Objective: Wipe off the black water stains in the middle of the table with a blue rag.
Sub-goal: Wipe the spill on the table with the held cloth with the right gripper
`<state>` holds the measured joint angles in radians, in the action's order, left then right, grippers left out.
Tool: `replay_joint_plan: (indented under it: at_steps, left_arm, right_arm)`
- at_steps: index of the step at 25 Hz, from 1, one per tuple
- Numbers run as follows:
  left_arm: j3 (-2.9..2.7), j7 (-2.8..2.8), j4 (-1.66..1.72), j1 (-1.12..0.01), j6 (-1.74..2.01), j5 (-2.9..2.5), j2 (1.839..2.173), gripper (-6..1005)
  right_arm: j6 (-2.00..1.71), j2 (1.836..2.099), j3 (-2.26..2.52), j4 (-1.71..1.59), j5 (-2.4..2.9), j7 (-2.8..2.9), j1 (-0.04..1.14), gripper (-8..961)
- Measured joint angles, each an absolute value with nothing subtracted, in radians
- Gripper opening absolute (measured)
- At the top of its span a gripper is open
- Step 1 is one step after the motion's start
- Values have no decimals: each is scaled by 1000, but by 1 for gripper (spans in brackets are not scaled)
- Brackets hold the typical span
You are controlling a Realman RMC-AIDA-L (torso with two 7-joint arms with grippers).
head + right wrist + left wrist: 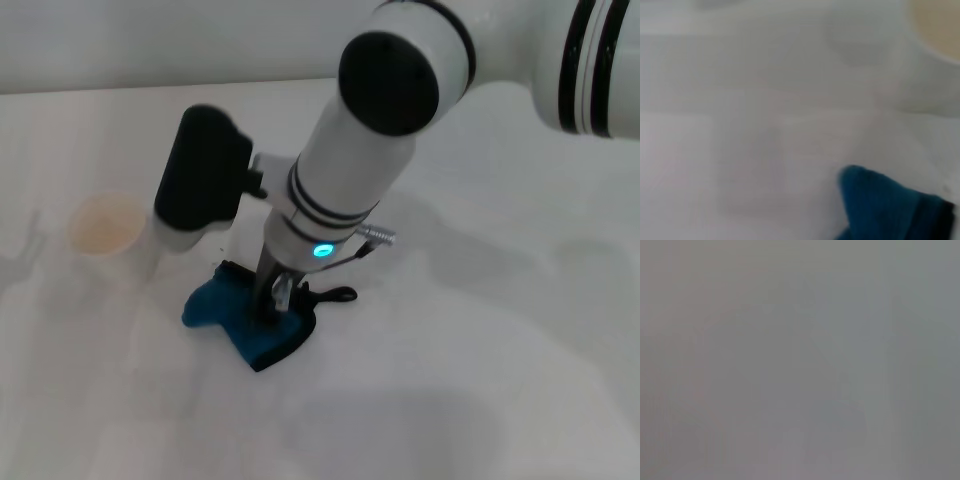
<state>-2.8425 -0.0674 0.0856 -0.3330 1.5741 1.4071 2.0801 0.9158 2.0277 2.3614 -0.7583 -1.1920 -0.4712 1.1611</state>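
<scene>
One blue rag (245, 315) with one black loop (335, 295), one pale translucent cup (108, 232), one white table (480, 380) and one robot arm ending in one right gripper (274, 300) can be counted.

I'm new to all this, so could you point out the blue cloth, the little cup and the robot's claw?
blue rag (228, 312): head view, bunched left part on the table.
cup (103, 224): head view, its pale inside.
right claw (272, 300): head view, tips pressed into the rag.
</scene>
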Motion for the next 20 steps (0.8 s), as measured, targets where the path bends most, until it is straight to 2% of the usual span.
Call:
replay_joint_plan:
  at_steps: [14,20]
  left_arm:
    - [-2841,-67,86,-334,1574,1408,2080,891]
    - [-2835,-67,79,-332,1574,1415,2078,890]
  right_arm:
    - [909,2028,2106,-631,-834,-361,1149,95]
    - [1039,2020,1944,-672,-824,-464,1121,99]
